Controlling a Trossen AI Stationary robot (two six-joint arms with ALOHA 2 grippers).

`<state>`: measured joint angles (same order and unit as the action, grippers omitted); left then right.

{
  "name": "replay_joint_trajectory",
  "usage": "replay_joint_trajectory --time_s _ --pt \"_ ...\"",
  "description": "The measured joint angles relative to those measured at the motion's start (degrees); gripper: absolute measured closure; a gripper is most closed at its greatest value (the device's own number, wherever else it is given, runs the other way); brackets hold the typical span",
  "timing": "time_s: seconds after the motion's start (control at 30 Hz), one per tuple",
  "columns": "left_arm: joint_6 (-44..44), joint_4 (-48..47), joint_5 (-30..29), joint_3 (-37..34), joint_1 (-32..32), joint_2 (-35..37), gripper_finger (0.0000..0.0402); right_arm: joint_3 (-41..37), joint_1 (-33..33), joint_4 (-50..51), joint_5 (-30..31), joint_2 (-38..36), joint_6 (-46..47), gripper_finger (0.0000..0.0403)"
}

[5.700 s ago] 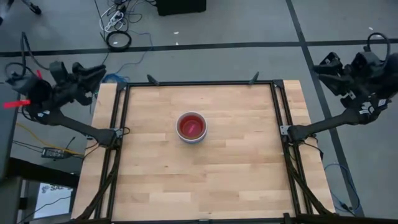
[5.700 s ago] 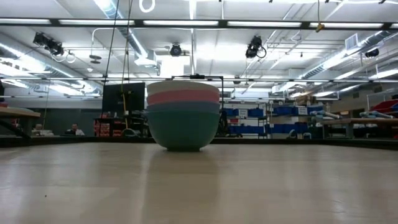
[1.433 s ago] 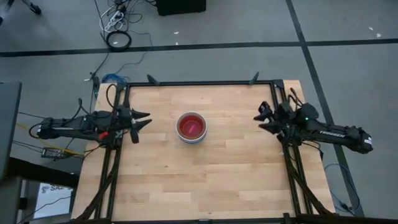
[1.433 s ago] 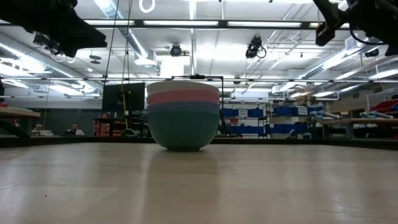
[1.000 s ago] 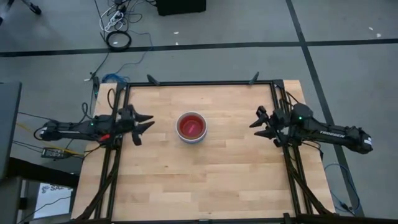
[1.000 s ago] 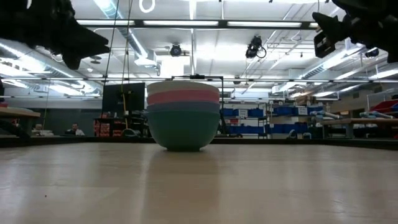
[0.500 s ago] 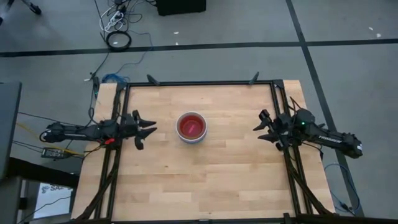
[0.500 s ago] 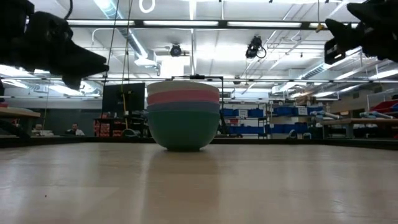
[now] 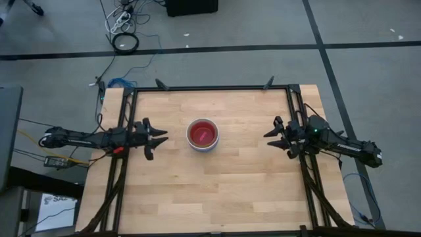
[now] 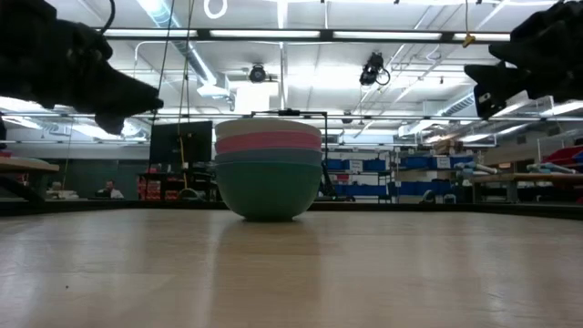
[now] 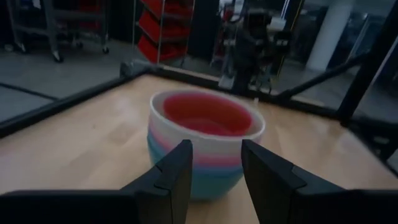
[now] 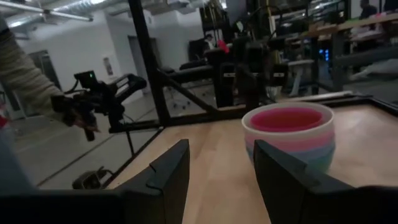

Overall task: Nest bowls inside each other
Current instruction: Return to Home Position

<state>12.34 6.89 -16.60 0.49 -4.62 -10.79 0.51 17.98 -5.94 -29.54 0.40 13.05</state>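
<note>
The bowls (image 9: 202,135) stand nested in one stack at the table's middle. A red bowl (image 11: 202,115) lies innermost in a white one, with pink, blue and teal green (image 10: 269,189) below. The teal bowl's base rests on the wood. My left gripper (image 9: 158,138) hovers open at the table's left side, pointing level at the stack (image 11: 205,146), well short of it. My right gripper (image 9: 273,137) hovers open at the right side, also pointing at the stack (image 12: 289,137). Nothing is between either pair of fingers.
A black frame (image 9: 210,88) runs round the wooden table top (image 9: 210,191), with posts along the left and right edges beside the arms. What looks like a person's sleeve (image 12: 22,68) shows in the right wrist view, beyond the table.
Both grippers have sunk a long way toward the table and now point at the stack. My left gripper has also crept slightly toward the bowls. Both stay open. The stack has not moved.
</note>
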Motion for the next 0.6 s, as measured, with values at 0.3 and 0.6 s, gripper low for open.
replay_joint_trajectory --time_s 0.3,0.6 --pt "0.0 2.5 0.0 0.0 0.0 -0.1 0.0255 0.0 0.0 -2.6 -0.2 0.0 3.7 0.0235" --pt "0.0 2.6 0.0 0.0 0.0 -0.1 0.0255 0.0 0.0 -2.6 -0.2 0.0 3.7 0.0235"
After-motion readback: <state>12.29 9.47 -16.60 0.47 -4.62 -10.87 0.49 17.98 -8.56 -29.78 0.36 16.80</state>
